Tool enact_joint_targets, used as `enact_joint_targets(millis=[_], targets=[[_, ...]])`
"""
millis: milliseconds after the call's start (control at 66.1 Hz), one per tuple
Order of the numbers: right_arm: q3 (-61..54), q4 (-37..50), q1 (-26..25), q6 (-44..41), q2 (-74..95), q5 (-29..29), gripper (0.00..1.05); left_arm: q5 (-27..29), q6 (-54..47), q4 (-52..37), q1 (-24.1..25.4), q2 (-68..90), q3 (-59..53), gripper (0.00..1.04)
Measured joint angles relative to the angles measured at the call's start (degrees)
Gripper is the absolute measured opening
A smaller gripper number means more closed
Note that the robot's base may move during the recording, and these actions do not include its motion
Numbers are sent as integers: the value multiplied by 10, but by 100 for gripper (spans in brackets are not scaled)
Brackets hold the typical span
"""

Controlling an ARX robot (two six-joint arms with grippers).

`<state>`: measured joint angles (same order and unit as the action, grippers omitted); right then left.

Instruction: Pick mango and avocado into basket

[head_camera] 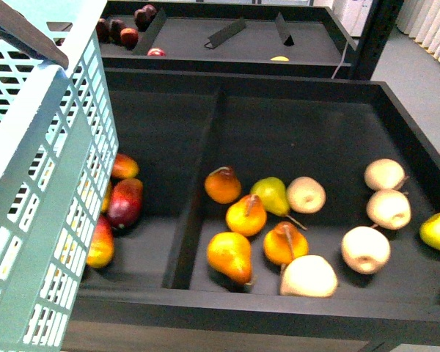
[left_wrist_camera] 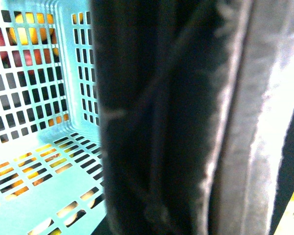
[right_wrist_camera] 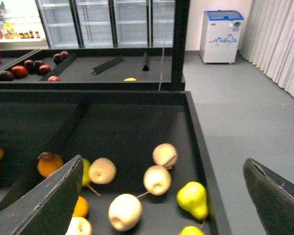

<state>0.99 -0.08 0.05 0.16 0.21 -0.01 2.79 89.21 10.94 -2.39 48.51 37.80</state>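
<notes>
The light teal slotted basket [head_camera: 44,183] fills the left of the front view, held up beside the near black bin. In the left wrist view its slotted bottom [left_wrist_camera: 39,171] shows empty, and a dark blurred mass hides the rest; my left gripper [left_wrist_camera: 171,196] is shut on the basket. My right gripper [right_wrist_camera: 161,196] is open and empty above the near bin's right compartment. A small bright yellow fruit [head_camera: 279,58] lies in the far bin, also in the right wrist view [right_wrist_camera: 130,79]; it may be the mango. No avocado shows.
The near black bin [head_camera: 227,304] has a divider [head_camera: 198,191]. Its right part holds orange pears [head_camera: 246,215], green pears [right_wrist_camera: 192,199] and pale round fruits [head_camera: 365,249]. Red-and-yellow fruits [head_camera: 125,202] lie next to the basket. Dark red fruits [head_camera: 128,35] sit far left.
</notes>
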Motion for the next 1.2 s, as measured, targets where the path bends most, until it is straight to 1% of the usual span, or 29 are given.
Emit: enact_joint_targets(millis=[1195], targets=[[0, 0, 0, 0, 0, 0, 96, -2, 0, 0, 0, -1, 0, 14]])
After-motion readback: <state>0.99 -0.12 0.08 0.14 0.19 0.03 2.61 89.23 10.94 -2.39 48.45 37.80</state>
